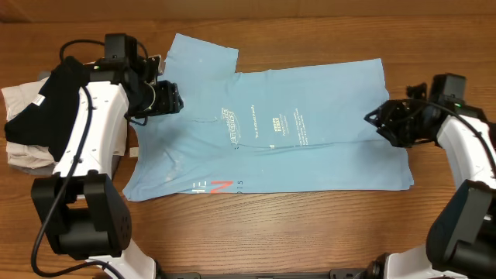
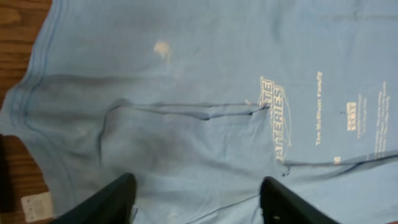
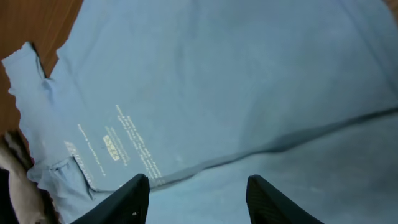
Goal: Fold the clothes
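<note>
L claw (image 2: pixel 198 199) & R claw (image 3: pixel 194 196) parted, apparently empty, above T-shirt (image 1: pixel 310 132).

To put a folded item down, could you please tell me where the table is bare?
The table is bare above the blue T-shirt at top right and along the near edge. Crowded at left: garment pile, left claw.

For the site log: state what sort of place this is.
Probably a robotics lab or test bench, not a home: a left arm and a right arm stand at a wooden table, with a blue T-shirt spread flat and a pile of other clothes beside it.
</note>
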You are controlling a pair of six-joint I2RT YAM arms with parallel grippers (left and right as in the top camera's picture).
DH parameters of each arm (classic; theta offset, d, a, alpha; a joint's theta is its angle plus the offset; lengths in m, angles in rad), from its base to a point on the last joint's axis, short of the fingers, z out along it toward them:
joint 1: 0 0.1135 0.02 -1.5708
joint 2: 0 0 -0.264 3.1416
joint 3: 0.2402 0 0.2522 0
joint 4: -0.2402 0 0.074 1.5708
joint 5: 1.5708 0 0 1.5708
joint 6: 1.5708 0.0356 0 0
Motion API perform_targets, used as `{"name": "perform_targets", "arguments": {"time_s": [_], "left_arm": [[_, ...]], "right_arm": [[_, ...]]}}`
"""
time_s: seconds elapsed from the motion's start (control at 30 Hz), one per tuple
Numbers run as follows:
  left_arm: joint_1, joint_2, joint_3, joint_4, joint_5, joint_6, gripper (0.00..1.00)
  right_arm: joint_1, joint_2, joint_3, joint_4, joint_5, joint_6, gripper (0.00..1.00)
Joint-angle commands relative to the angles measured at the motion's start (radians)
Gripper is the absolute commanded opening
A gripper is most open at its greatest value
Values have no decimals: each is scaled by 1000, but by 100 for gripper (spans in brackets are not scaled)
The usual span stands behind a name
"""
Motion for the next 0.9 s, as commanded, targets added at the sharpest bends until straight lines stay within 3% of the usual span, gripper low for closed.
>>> {"name": "perform_targets", "arguments": {"time_s": [0.0, 0.2, 0.37, 0.5, 0.67, 0.7, 0.77, 0.87], "left_arm": [[-4, 39, 20, 13, 19, -35, 78], [-5, 49, 20, -106, 34, -35, 71], [-4, 49, 17, -322, -27, -28, 69], [-4, 49, -38, -403, -123, -58, 69], [-3, 49, -171, -357, -120, -86, 64], [-2, 49, -199, -331, -120, -89, 57], [0, 49, -256, -274, -133, -115, 31], [4, 49, -337, -192, -142, -153, 15]], "right_arm": [[21, -5, 21, 24, 3, 3, 54], [25, 5, 20, -51, 24, 3, 54], [-1, 6, 14, -222, 286, 93, 55], [-70, 6, -52, -208, 319, 135, 38], [-138, 6, -132, -116, 158, 101, 11], [-139, 7, -147, -97, 145, 101, 9], [-139, 7, -183, -39, 129, 107, 4], [-129, 7, -248, 63, 77, 116, 4]]}}
